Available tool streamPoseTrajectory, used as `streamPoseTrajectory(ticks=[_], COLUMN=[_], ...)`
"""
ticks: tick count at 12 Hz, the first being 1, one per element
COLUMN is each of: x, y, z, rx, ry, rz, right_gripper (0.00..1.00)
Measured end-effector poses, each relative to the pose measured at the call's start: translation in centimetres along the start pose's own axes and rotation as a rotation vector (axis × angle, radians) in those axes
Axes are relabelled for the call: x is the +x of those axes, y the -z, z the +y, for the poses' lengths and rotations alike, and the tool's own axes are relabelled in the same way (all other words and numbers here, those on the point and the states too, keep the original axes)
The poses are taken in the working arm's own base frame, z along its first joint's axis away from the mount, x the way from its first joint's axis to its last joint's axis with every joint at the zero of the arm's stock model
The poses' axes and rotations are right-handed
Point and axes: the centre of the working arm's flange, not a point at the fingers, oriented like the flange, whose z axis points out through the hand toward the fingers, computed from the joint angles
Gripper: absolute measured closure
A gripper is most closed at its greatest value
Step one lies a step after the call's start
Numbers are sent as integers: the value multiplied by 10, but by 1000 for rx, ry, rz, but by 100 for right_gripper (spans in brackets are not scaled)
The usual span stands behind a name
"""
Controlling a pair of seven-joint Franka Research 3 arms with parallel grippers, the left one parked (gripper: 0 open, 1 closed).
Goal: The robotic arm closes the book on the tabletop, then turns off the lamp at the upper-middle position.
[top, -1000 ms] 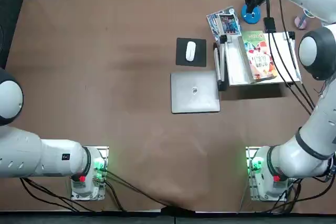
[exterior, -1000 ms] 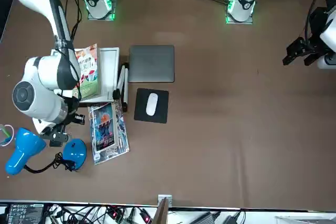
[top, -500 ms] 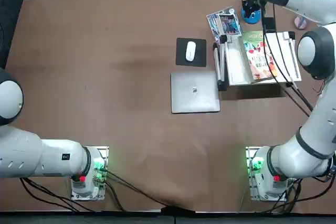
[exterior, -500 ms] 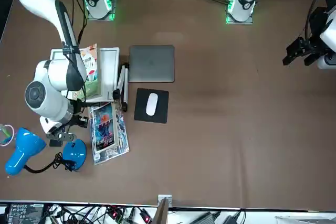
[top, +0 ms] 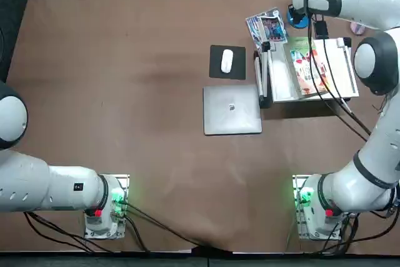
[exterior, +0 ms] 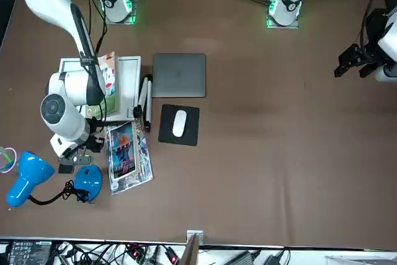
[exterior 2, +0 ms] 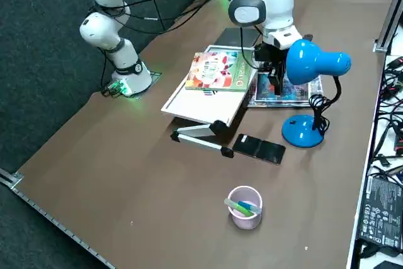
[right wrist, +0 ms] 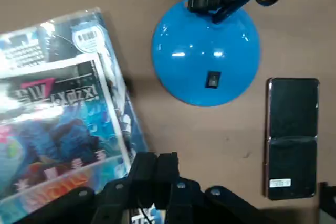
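Blue lamp [right wrist: 202,61] lies just beyond right gripper's [right wrist: 157,162] jaws.

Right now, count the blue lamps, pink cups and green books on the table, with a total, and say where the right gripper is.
Blue lamps: 1
Pink cups: 1
Green books: 1
Total: 3
Right gripper: above the table near the lamp.
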Motion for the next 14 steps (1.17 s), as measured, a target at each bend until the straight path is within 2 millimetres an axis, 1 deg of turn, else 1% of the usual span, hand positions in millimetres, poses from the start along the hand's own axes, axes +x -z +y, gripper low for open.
streamPoseTrajectory(ticks=[4, 7, 9, 12, 14], x=[-2, -4, -4, -2, -1], y=[-21, -38, -43, -43, -41], z=[5, 5, 9, 17, 17], rx=[-49, -69, -99, -148, -161], ry=[44, 73, 99, 140, 159], rz=[18, 29, 36, 51, 70], right_gripper=[99, 99, 99, 99, 99])
